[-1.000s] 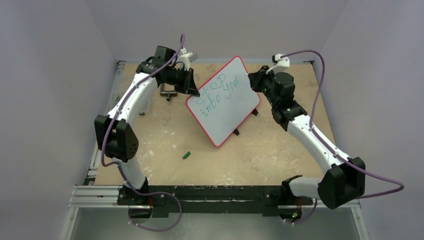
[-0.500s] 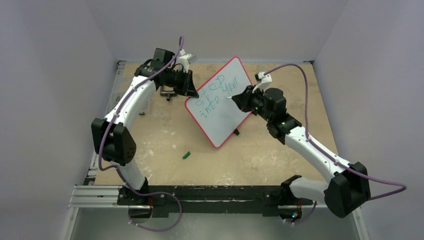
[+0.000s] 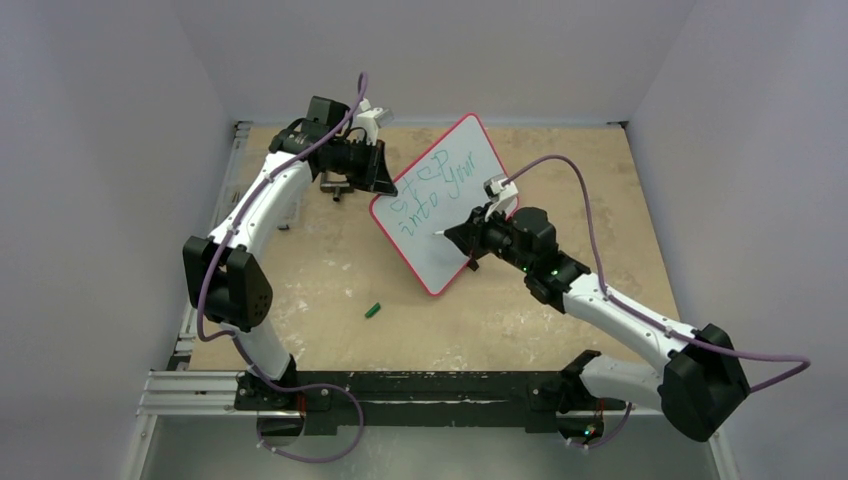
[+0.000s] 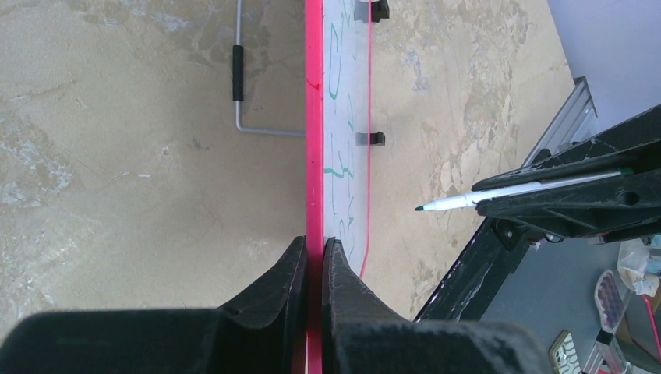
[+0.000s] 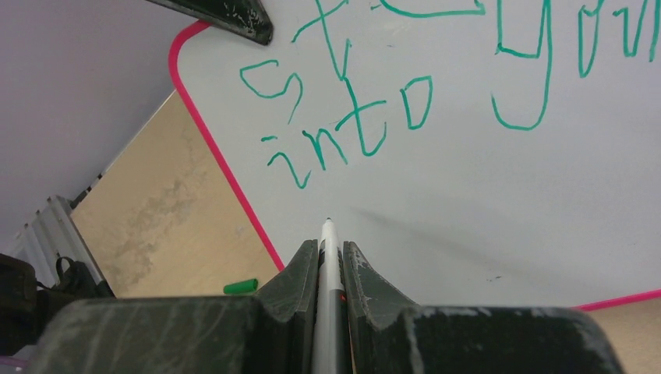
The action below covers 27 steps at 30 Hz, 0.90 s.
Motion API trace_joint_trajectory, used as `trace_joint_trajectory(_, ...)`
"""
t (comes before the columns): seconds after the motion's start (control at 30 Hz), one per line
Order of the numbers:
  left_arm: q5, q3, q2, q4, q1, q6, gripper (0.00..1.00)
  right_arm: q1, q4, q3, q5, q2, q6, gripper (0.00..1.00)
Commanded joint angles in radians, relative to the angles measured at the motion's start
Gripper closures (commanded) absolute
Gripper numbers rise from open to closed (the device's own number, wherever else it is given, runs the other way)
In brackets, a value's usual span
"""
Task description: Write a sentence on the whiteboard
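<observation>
Whiteboard (image 3: 447, 205) is seen propped at a tilt at the far middle of the surface (image 3: 330, 260), its red rim pinched by the left tool (image 4: 313, 243). A white marker (image 5: 328, 232) is clamped in the right tool (image 5: 329, 248), tip held close to the bare board below the sentence (image 5: 351, 117) but apart from it. "Step" and "into your" are read in green; a green cap (image 3: 373, 310) is noted on the surface.

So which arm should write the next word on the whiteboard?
The right gripper: it's shut on the pen, tip aimed at the bare whiteboard under the sentence. The left gripper is busy clamping the board's red rim.
</observation>
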Motion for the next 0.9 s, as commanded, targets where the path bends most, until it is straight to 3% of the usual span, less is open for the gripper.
trace_joint_trajectory(0.0,-0.079,0.015,0.022,0.003,-0.015,0.042,1.00,0.018,0.114,-0.030,-0.027,-0.019,-0.040,1.00)
trace_joint_trajectory(0.37,-0.090,0.039,0.059,-0.010,-0.008,0.034,1.00,0.050,0.191,-0.069,-0.040,0.035,-0.057,1.00)
trace_joint_trajectory(0.87,-0.068,0.041,0.081,-0.006,0.019,0.023,1.00,0.067,0.178,0.014,0.022,0.155,-0.070,1.00)
